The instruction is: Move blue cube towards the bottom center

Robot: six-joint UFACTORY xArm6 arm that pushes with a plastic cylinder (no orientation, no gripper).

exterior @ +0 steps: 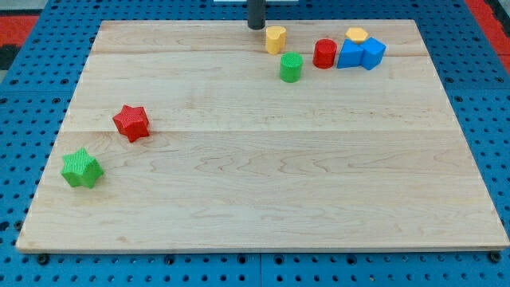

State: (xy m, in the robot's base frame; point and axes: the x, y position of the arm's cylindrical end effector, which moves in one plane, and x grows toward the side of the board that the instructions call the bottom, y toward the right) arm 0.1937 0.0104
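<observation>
The blue cube [372, 53] sits near the board's top right, touching a second blue block [350, 55] on its left. A yellow block [356, 35] lies just above them. My tip [256, 26] stands at the board's top edge near the middle, well to the left of the blue cube. It is just left of a yellow cylinder-like block [275, 40] and touches no block.
A red cylinder [324, 54] stands left of the blue blocks. A green cylinder [291, 68] sits below the yellow one. A red star [131, 123] and a green star [81, 168] lie at the left. The wooden board [263, 183] rests on a blue perforated table.
</observation>
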